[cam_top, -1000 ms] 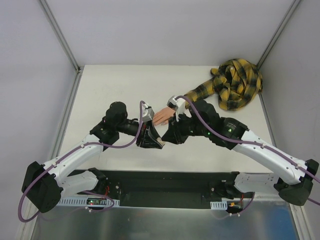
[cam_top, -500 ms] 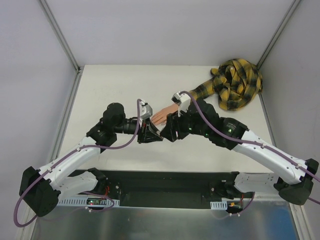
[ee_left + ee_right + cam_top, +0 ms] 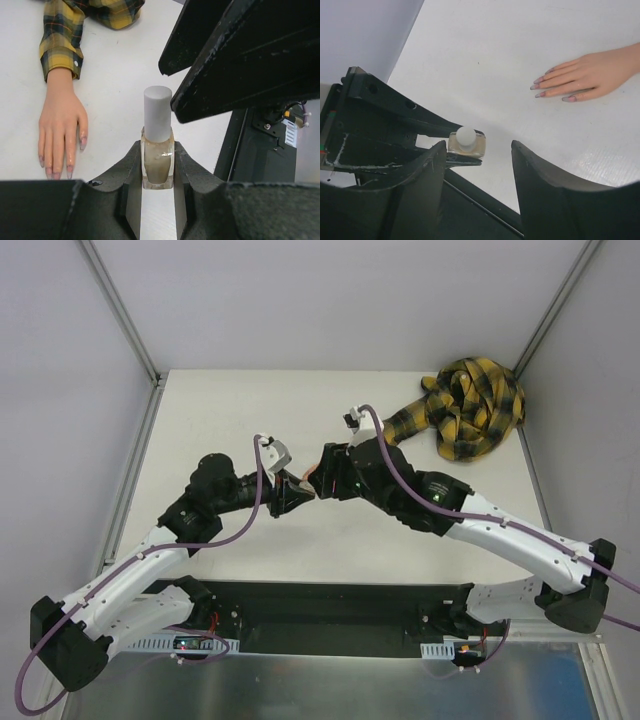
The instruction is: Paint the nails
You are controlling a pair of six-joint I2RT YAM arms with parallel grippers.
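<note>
Left wrist: left claw (image 3: pixel 157 152) clenched on bottle (image 3: pixel 157 170), cap (image 3: pixel 158 114) on. My right claw (image 3: pixel 476 150) spread nearby. Uncapping step; next must straddle cap, twist.

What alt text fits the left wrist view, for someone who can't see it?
The left gripper holds a small beige bottle upright, its grey cap on. The right gripper's black fingers loom close above and right of the cap. On the white table to the left lies a palm-down mannequin hand with pale pink nails, in a plaid sleeve.
</note>
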